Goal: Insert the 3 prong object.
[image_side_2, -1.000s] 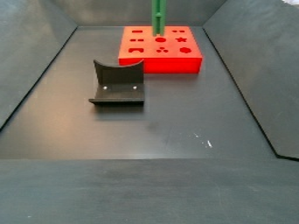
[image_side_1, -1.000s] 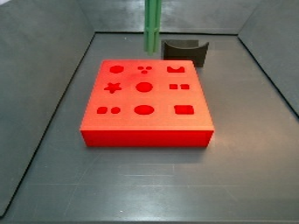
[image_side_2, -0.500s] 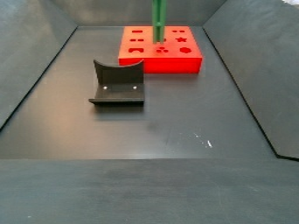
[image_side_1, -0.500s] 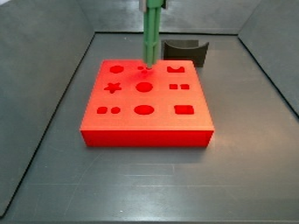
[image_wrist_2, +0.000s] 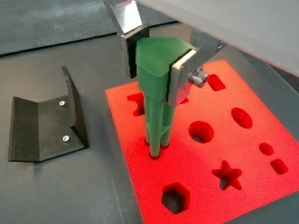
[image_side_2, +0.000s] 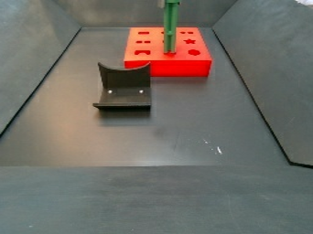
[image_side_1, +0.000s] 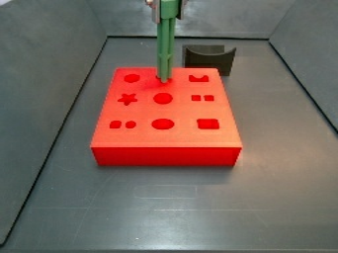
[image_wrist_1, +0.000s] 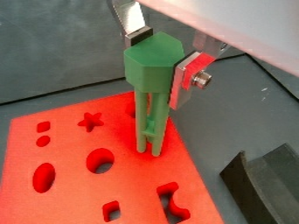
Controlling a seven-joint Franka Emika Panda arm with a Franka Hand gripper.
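Note:
My gripper (image_wrist_1: 163, 57) is shut on the thick head of the 3 prong object (image_wrist_1: 147, 105), a bright green stick that hangs upright. Both wrist views show the grip (image_wrist_2: 162, 57). The stick's thin rods reach down to the top of the red block (image_wrist_1: 135, 184), and their tips meet it at the spot of the three small holes. I cannot tell how deep they sit. In one side view the stick (image_side_1: 165, 44) (image_side_2: 171, 27) stands over the block's far part (image_side_1: 165, 155) (image_side_2: 184, 66), in the other over its near part. The gripper itself is cut off at the upper frame edge.
The red block (image_wrist_2: 131, 162) has several other shaped holes: star, round, oval, square, hexagon. The dark fixture with a curved notch (image_side_1: 209, 57) stands just beyond the block on the grey floor, and also shows in the other views (image_side_2: 123, 89) (image_wrist_2: 41, 131). Sloping grey walls surround the floor.
The gripper has lowered the green stick over the block. The lower end now rests at the three small holes.

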